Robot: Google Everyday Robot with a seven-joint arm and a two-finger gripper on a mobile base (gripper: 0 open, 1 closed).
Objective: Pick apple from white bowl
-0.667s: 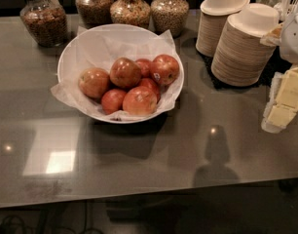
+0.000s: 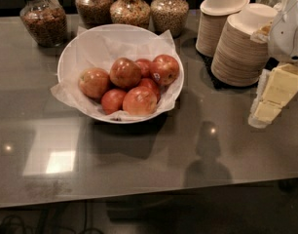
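- The dark glossy table [image 2: 139,165] fills most of the view and lies as it did a moment earlier. Nothing that stands on it has shifted.
- The white bowl [image 2: 93,48], wide and shallow, sits left of centre towards the back, in the same spot as before. It is lined with crumpled white paper that spills over its rim, and it holds a pile of about seven red apples.
- Two stacks of tan paper bowls [image 2: 241,52] stand at the back right, touching or nearly so, each topped by a white bowl. They are unmoved.
- Four glass jars [image 2: 131,9] line the back edge behind the white bowl, each filled with brown grainy food. They too are unchanged.
- The gripper [image 2: 271,101], cream pads below a white body, hangs at the right edge beside the paper bowl stacks. This is the one difference: it has come slightly leftward into the view since the earlier frame. It is well apart from the white bowl and touches no fruit. It is fully open.
- The apple [image 2: 139,100], large and red with a yellow-orange blush, lies at the front of the pile inside the white bowl, just as before. It presses against smaller red apples on either side.
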